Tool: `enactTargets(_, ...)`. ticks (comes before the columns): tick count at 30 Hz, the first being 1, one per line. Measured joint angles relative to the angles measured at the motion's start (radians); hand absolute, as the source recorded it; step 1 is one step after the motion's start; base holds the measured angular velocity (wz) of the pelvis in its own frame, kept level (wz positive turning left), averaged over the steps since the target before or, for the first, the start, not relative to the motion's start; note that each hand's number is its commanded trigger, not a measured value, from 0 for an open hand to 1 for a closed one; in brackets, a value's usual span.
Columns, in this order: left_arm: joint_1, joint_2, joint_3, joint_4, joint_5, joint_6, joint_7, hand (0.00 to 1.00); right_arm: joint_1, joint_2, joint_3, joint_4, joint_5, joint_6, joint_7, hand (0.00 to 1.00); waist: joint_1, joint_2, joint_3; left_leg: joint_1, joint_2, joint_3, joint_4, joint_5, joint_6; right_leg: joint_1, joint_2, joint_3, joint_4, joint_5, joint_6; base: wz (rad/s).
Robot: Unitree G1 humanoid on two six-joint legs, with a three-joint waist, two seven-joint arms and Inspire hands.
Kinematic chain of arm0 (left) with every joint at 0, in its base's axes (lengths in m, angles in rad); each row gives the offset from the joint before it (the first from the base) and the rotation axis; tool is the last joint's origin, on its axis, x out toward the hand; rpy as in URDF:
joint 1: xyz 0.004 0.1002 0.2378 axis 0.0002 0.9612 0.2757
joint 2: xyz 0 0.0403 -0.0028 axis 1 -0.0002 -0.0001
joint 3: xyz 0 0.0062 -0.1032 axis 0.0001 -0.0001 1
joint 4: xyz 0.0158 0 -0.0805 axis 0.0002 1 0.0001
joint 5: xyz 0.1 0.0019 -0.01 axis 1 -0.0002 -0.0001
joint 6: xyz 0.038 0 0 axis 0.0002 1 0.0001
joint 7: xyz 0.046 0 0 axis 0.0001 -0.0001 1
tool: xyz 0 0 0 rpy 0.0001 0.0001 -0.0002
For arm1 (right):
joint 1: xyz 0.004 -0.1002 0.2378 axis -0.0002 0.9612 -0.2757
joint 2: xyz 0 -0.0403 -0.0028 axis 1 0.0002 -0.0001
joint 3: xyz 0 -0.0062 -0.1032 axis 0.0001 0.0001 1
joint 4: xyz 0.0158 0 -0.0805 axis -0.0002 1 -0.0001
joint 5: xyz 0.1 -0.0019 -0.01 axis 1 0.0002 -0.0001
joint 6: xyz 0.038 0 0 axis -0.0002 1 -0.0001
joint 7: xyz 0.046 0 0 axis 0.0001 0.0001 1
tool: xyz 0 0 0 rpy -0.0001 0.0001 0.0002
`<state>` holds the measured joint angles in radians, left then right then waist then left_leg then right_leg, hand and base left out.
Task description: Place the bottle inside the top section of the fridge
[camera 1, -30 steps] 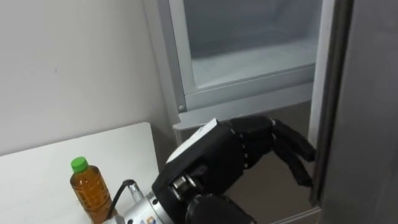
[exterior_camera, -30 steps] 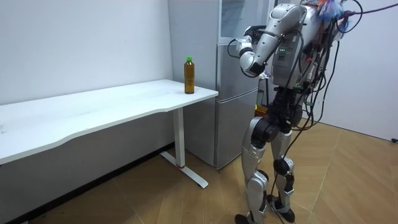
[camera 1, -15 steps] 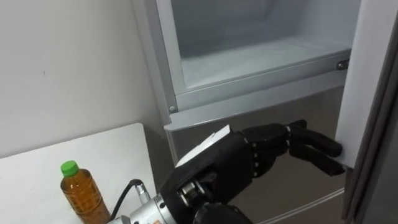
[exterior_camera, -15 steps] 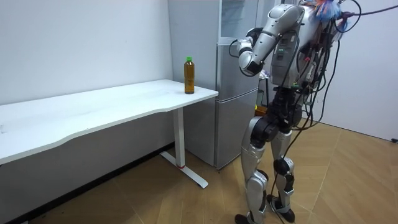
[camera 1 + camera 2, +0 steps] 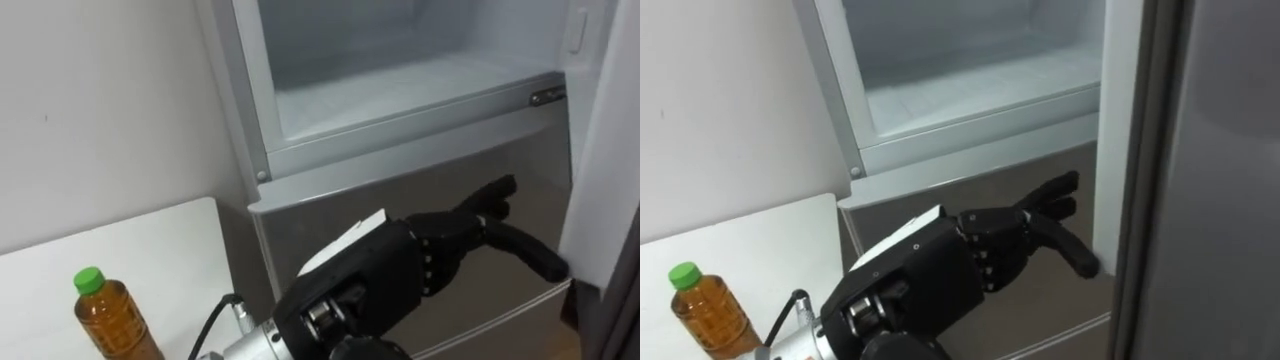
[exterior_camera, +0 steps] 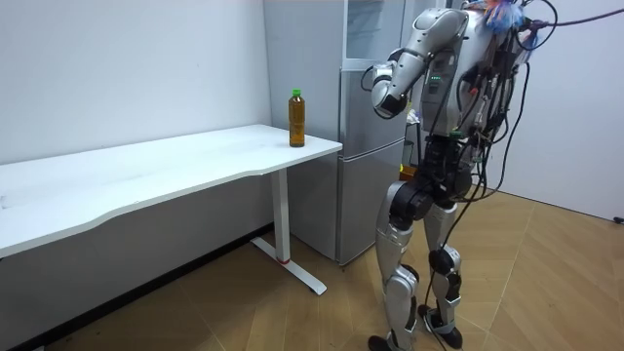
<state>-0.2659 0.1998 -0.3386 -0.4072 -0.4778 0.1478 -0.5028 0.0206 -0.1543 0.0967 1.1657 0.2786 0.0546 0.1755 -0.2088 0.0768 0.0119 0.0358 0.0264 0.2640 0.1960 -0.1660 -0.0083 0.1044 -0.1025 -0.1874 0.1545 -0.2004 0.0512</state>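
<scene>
Fridge and desk are standing side by side against a white wall, with the robot standing upright on a wooden floor right in front of the fridge (image 6: 366,156). One bottle (image 5: 105,322) is standing upright near the desk's end next to the fridge, well apart from the hand. It is carrying a green cap and holding amber liquid. The desk (image 5: 150,250) is white, and its end is sitting just beside the fridge's grey side.

The fridge is showing three compartments. The upper compartment (image 5: 400,80) is standing open, its pale inner walls and floor showing. Its door (image 5: 605,150) is swung out on the right, where it is taking up the right edge of both eye views. The two lower doors are lying flat and shut beneath it.

One hand, the left hand (image 5: 390,290), is reaching across the front of the middle door, between the bottle and the open door. Its fingers (image 5: 530,255) are stretching out straight and slightly spread, gripping nothing. The longest fingertip is lying right at the inner edge of the open door; I cannot tell whether it is touching. The forearm is crossing the lower part of the eye views, just right of the bottle.
</scene>
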Motion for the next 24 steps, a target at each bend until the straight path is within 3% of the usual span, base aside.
enactTargets(9, -0.054, -0.002, -0.047, 0.035, -0.002, 0.014, -0.003, 0.0, -0.002, -0.011, -0.001, -0.011, 0.0, 0.0, 0.002, 0.0, -0.032, 0.005, -0.0029, 0.013, 0.005, 0.043, -0.004, 0.0, 0.0, -0.004, 0.001, 0.028, 0.001, 0.001, -0.002, -0.11)
enactTargets(18, -0.127, -0.002, -0.07, 0.106, -0.023, 0.015, -0.003, 0.0, 0.009, -0.027, -0.002, -0.044, 0.016, -0.011, 0.001, 0.0, -0.064, 0.023, -0.0016, 0.032, 0.023, 0.099, -0.011, -0.001, -0.001, -0.023, 0.017, 0.093, 0.005, 0.013, -0.011, -0.22)
enactTargets(24, -0.13, 0.002, -0.073, 0.106, -0.023, 0.015, -0.007, 0.0, 0.005, -0.032, -0.003, -0.041, 0.05, -0.011, 0.003, 0.0, -0.087, 0.026, -0.0019, 0.038, 0.034, 0.135, -0.015, -0.001, -0.002, -0.039, 0.029, 0.129, 0.002, 0.019, -0.017, -0.18)
